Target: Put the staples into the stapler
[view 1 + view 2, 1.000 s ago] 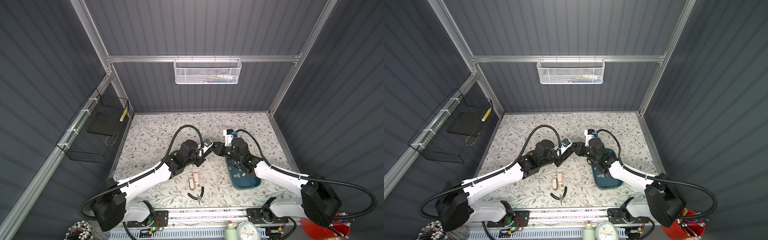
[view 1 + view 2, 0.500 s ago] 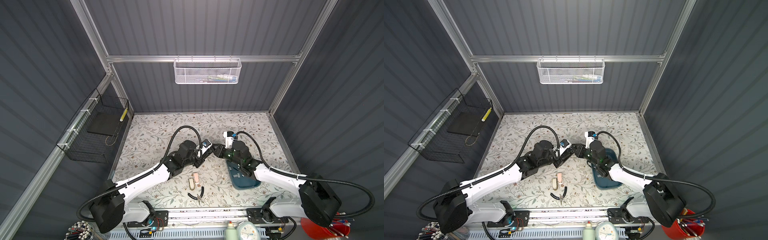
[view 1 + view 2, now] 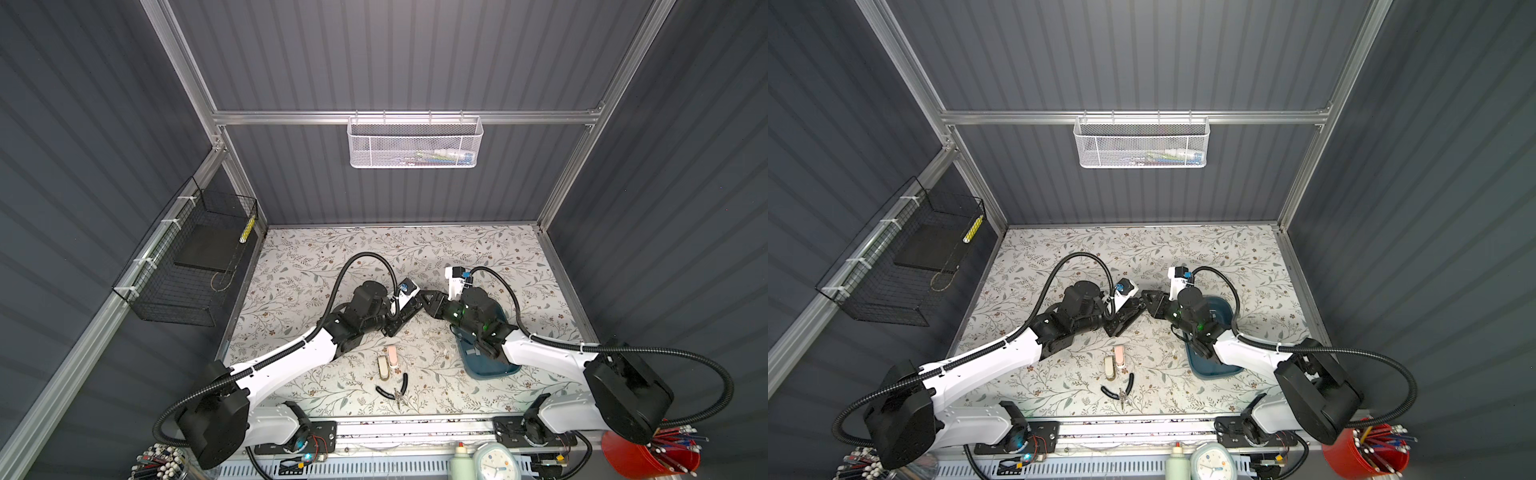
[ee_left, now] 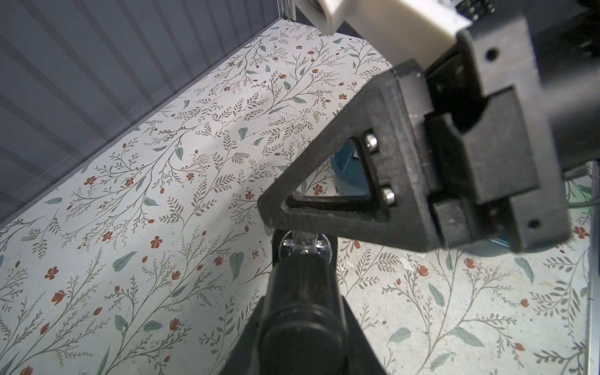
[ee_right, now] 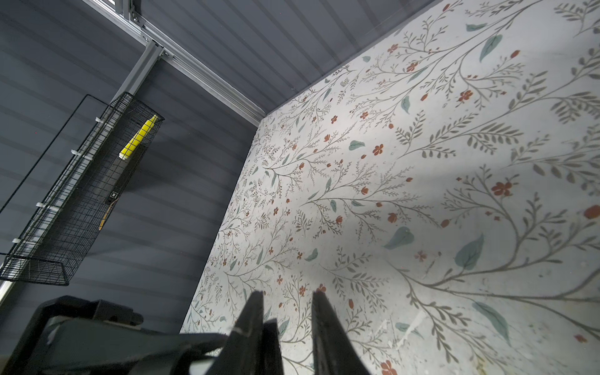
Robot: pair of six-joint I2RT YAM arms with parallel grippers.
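While the left fingers clench the black stapler mid-frame in both top views, right fingers just beside its tip, their grip impossible to tell, staples lower right in the teal tray, apart from both.

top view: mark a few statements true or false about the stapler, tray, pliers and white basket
The left gripper holds the black stapler: true.
The blue tray sits on the table's left side: false, it is on the right, partly under the right arm.
Pliers lie near the table's front edge: true.
The white basket on the back wall is empty: false, a few items lie in it.
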